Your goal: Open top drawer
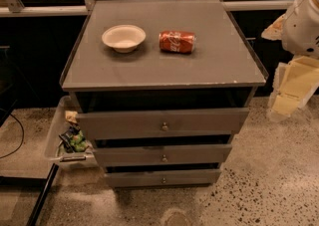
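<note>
One clear plastic bin (56, 138) sits at the lower left of the frame, just beside the cabinet's left side, and you can see green and mixed scraps inside it. A thin black cable (20, 138) loops on the speckled floor (269, 180) further left.

Moving right, you come to the grey worktop (149, 68) of the cabinet. On its far half stands a small white round bowl (123, 37), upright. Just right of it, near but not touching, a red drinks can (177, 41) lies on its side.

Below the worktop's front edge you find the top drawer (199, 120), the widest and tallest grey panel of three, in the centre of the frame. Its small round metal knob (164, 126) sits at the middle of the panel, and a dark gap shows between the panel and the worktop. Under it are the narrower middle grey drawer (199, 154) and the bottom grey drawer (194, 176).

At the right edge of the frame hangs the cream-and-white gripper (289, 95), higher than the worktop's front edge and well apart from the knob. It is fully open, and it touches nothing that shows.
</note>
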`<state>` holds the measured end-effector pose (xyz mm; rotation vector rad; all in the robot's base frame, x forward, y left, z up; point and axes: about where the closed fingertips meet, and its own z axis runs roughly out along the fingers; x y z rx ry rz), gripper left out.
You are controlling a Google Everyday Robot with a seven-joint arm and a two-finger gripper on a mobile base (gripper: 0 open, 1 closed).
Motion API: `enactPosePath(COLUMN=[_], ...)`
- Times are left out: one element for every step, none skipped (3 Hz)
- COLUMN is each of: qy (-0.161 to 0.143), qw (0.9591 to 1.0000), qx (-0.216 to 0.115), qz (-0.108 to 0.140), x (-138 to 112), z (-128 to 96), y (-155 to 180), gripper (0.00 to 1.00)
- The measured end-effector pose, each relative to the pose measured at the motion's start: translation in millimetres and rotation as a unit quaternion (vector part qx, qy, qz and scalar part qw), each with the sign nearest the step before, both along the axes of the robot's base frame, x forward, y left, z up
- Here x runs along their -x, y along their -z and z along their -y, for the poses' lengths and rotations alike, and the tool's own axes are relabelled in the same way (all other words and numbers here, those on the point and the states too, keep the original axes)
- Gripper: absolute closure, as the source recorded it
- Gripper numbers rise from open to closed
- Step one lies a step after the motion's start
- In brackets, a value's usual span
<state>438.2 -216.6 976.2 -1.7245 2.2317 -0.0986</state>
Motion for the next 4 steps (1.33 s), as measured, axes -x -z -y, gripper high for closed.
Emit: enactPosePath(qy=[0.002, 0.001, -0.023, -0.06], qw=[1.0, 0.9999, 0.999, 0.997], qx=[-0.001, -0.012, -0.032, -0.046], qz=[0.001, -0.011, -0.018, -0.021], x=[-0.2, 2.6, 8.5, 13.9], z=[0.3, -1.4, -12.1, -32.0], y=[-0.4, 28.4, 77.7, 125.5], gripper=[0.0, 0.0, 0.0, 0.0])
